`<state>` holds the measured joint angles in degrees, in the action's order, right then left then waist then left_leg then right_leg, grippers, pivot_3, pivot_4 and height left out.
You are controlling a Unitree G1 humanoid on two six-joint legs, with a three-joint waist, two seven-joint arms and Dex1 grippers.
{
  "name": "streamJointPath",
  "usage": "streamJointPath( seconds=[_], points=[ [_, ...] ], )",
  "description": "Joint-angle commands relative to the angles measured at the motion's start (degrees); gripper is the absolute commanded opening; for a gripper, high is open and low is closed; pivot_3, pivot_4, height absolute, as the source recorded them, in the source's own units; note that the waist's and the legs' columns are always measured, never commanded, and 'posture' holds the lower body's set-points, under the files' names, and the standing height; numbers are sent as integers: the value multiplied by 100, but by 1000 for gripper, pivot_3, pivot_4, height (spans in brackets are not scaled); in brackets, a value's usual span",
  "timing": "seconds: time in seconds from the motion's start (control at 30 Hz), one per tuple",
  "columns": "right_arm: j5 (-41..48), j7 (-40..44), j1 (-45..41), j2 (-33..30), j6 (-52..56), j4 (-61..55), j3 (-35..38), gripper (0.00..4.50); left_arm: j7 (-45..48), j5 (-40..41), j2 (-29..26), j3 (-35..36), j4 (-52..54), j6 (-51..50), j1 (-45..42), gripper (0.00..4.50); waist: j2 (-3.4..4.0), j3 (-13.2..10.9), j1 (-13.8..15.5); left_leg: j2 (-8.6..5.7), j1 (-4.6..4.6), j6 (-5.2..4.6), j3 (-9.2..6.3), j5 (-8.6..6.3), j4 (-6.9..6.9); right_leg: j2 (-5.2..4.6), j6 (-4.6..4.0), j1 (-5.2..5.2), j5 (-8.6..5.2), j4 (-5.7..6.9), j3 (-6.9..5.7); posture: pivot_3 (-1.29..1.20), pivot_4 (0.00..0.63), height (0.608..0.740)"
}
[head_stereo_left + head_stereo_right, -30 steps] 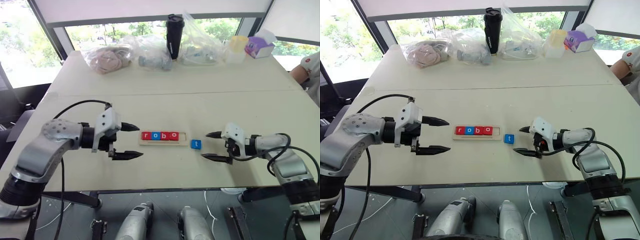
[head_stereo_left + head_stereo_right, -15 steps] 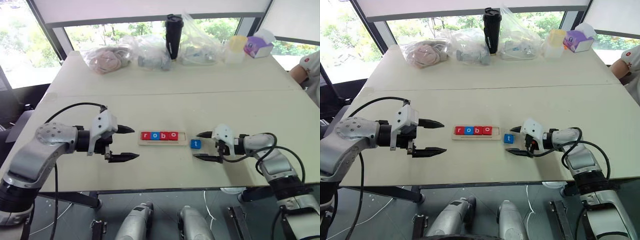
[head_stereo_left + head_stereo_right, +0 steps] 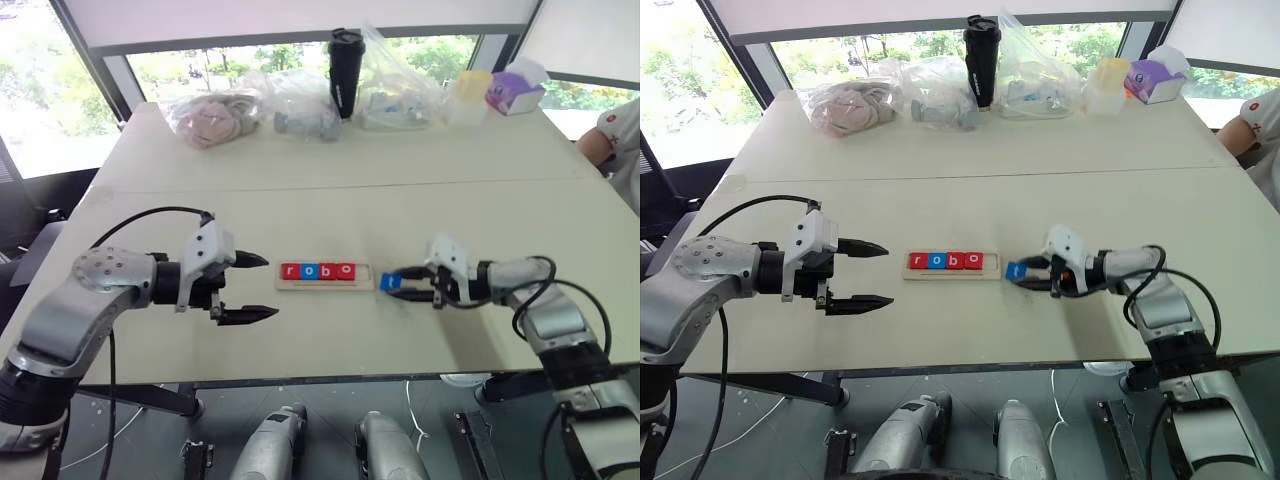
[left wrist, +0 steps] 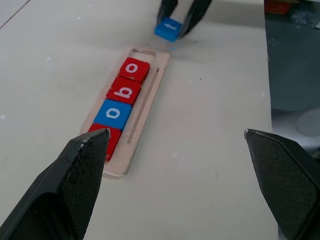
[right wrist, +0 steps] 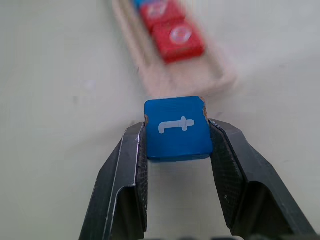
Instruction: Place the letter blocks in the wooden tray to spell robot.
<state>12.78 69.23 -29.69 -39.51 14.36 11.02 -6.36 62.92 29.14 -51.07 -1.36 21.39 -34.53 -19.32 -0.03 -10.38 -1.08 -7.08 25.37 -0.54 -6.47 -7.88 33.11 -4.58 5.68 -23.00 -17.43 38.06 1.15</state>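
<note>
Right claw (image 5: 176,131) has closed since a second ago and is now pinching the blue t block (image 5: 176,127), lifting it just beside the wooden tray (image 3: 326,285). Left claw (image 3: 247,287) is hanging spread. r, o, b, o are sitting in; next: seat t in the empty end slot.
</note>
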Motion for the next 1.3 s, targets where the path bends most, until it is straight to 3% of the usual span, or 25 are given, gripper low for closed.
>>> streamJointPath(
  seconds=[0.03, 0.5, 1.3],
  points=[
    [-26, 214, -504, 92, -15, 42, -170, 1165, -41, -54, 56, 9, -13, 97, -100, 4500, 0, 0, 18, 0, 0, 0, 0, 0, -1, 0, 0, 0, 0, 0, -1, 0, 150, 740],
    [-638, 726, -1527, 557, -676, 1640, -818, 1165, -286, -38, 296, 73, 204, -5, 79, 4500, -2, 1, 5, -3, 4, 0, 2, 1, -2, -1, 20, -9, 12, 6, 0, 0, 150, 740],
    [-963, 802, -1726, 900, -1224, 2440, -823, 1165, -519, -5, 480, 60, 297, -81, 139, 4500, -2, 1, 25, -3, 1, 3, 2, 2, -1, 2, 22, -10, 13, 7, -1, 0, 150, 740]
  ],
)
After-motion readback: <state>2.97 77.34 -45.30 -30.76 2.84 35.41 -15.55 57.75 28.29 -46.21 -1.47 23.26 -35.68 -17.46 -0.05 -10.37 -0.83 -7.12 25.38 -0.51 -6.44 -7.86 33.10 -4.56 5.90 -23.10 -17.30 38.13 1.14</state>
